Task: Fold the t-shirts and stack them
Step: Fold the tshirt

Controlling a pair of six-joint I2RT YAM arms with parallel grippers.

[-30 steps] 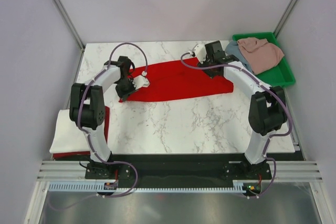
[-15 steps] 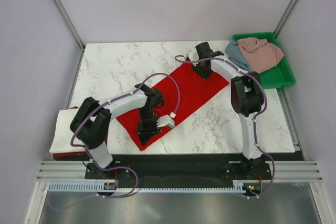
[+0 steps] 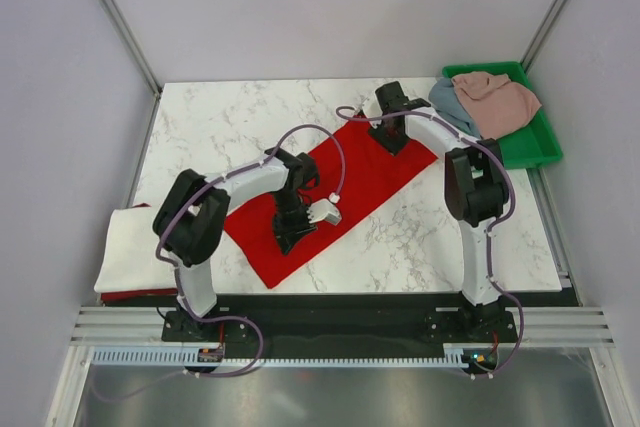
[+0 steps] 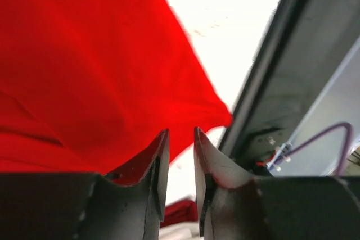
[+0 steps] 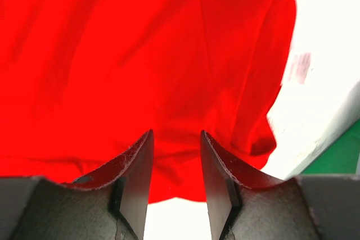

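Note:
A large red t-shirt (image 3: pixel 350 182) lies folded as a long strip, running diagonally from the near left to the far right of the marble table. My left gripper (image 3: pixel 290 239) hovers over its near end. In the left wrist view the jaws (image 4: pixel 181 133) stand a little apart with nothing between them, and the red cloth (image 4: pixel 84 54) lies beyond. My right gripper (image 3: pixel 395 142) is over the shirt's far end. Its jaws (image 5: pixel 176 134) are open and empty just above the red cloth (image 5: pixel 140 43).
A folded white shirt (image 3: pixel 130 252) lies on red cloth (image 3: pixel 130 294) at the table's left edge. A green tray (image 3: pixel 540 142) at the far right holds a pink shirt (image 3: pixel 500 97) and a grey-blue one (image 3: pixel 450 102). The table's front rail (image 4: pixel 270 99) is close to the left gripper.
The red shirt swung from lying across the back of the table to a diagonal. My left gripper moved toward the front with it, then came back a little. The right gripper moved down.

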